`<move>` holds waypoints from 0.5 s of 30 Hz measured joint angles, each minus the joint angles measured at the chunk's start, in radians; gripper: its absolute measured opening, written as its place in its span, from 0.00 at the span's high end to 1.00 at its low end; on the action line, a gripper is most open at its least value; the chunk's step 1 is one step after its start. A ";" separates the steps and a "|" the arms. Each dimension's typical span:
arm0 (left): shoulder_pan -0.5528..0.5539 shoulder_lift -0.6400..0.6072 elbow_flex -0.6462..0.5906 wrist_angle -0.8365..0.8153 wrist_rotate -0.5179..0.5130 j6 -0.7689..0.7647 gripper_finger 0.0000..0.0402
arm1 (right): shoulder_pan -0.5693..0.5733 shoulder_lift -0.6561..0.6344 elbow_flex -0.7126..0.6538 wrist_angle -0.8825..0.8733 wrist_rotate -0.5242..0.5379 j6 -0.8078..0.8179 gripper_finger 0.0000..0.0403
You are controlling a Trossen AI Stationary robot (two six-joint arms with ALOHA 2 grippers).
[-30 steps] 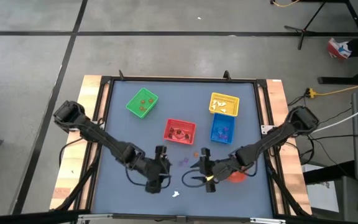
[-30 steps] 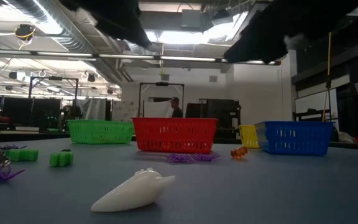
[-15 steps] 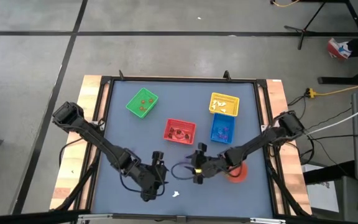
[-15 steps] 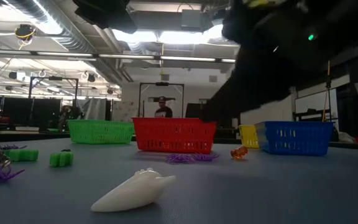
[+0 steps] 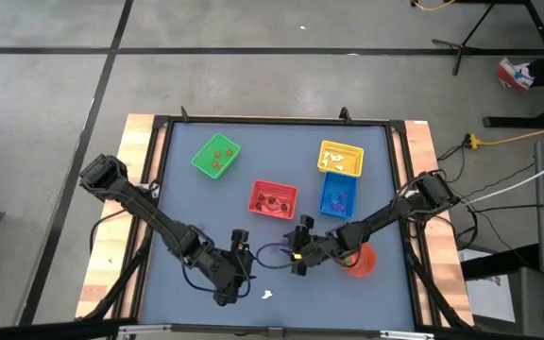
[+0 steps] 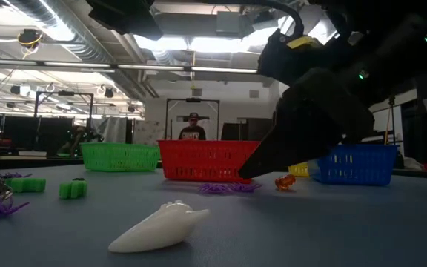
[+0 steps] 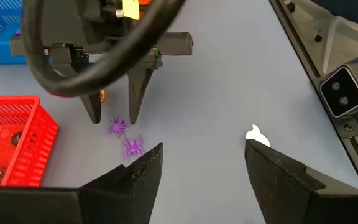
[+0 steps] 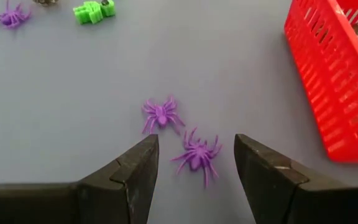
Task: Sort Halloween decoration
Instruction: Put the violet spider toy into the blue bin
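1. A blue-grey table (image 5: 196, 203) holds four baskets; beyond it a person (image 6: 192, 127) stands in the workshop.
2. Two purple spiders (image 8: 197, 154) lie just beside the red basket (image 5: 273, 198).
3. The right gripper (image 8: 194, 168) hangs spread and empty over them.
4. The left gripper (image 7: 202, 167), released, waits near a white trinket (image 5: 267, 294).
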 joint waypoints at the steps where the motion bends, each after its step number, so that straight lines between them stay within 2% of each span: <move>1: 0.000 0.000 0.000 -0.001 0.000 0.000 0.48 | 0.000 0.000 0.000 -0.002 0.002 0.000 0.48; 15: 0.000 0.000 0.000 0.000 0.000 0.000 0.48 | 0.000 0.000 0.000 -0.015 0.027 0.003 0.48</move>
